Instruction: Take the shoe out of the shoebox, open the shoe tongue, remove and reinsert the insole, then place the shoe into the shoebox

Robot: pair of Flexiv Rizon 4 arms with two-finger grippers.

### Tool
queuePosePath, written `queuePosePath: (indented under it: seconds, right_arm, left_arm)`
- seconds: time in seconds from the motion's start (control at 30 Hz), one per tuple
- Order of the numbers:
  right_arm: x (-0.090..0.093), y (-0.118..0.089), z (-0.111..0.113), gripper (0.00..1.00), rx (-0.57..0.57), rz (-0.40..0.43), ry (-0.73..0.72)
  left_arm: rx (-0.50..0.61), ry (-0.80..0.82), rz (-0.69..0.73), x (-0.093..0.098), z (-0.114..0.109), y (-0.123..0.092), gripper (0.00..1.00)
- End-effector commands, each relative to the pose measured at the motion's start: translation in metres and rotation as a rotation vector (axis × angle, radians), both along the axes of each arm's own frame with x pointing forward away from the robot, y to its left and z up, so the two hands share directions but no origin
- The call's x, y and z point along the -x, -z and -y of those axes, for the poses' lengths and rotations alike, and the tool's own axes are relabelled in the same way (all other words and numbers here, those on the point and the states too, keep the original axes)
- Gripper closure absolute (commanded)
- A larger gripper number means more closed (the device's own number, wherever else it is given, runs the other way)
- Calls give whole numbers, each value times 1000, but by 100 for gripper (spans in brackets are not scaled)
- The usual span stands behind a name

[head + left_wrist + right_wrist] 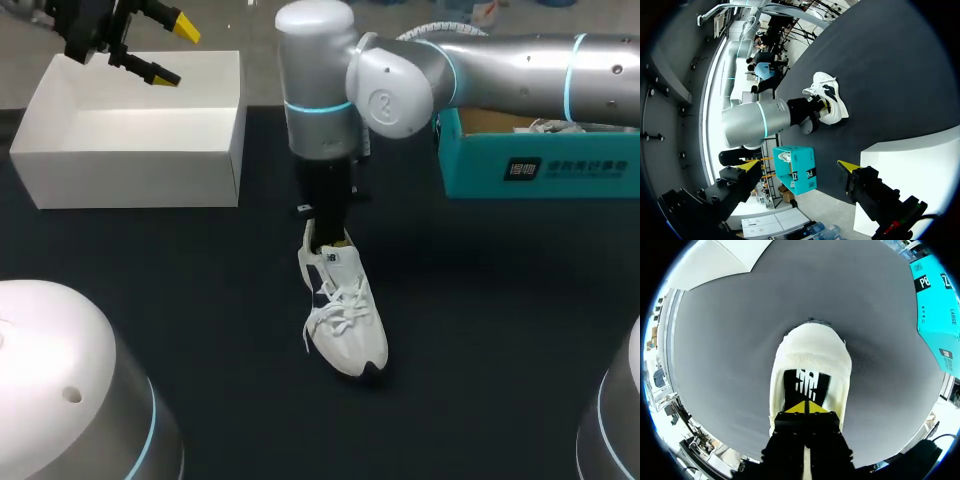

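Right wrist view | right claw (805, 407) closed at shoe (810, 350) heel, perhaps nipping insole (805, 382) | long axis straight ahead | left claw (175, 52) open, out of view.

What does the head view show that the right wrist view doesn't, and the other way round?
Only the head view: the left claw, fingers apart, up by the white shoebox, and the laces of the shoe. Only the right wrist view: the right claw with its yellow tips together at the shoe's opening, next to a black patch on the shoe; whether they pinch anything is unclear. Both: the shoe lying on the dark table, and the teal box.
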State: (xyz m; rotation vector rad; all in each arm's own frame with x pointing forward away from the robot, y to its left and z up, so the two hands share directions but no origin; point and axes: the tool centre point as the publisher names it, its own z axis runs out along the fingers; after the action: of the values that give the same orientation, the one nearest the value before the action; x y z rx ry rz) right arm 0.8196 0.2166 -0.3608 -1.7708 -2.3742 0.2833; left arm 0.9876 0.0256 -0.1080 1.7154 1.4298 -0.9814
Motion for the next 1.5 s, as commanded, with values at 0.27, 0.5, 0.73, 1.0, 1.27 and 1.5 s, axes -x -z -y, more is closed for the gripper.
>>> queuePosePath:
  seconds: [0.27,0.5,0.73,1.0,1.27,1.5]
  right_arm:
    - [-1,0,0,100,21,-153,14]
    - [3,-5,-1,100,41,-175,32]
    - [6,-7,-1,0,30,-164,38]
    - [8,-2,-2,0,-4,-174,36]
    - [13,5,0,0,-9,-212,40]
    - [17,-6,-4,0,17,-216,40]
  left_arm:
    - [-3,1,1,0,0,0,0]
    - [-3,1,1,0,0,0,0]
    - [-3,1,1,0,0,0,0]
    - [-3,1,1,0,0,0,0]
    - [-3,1,1,0,0,0,0]
    - [-3,1,1,0,0,0,0]
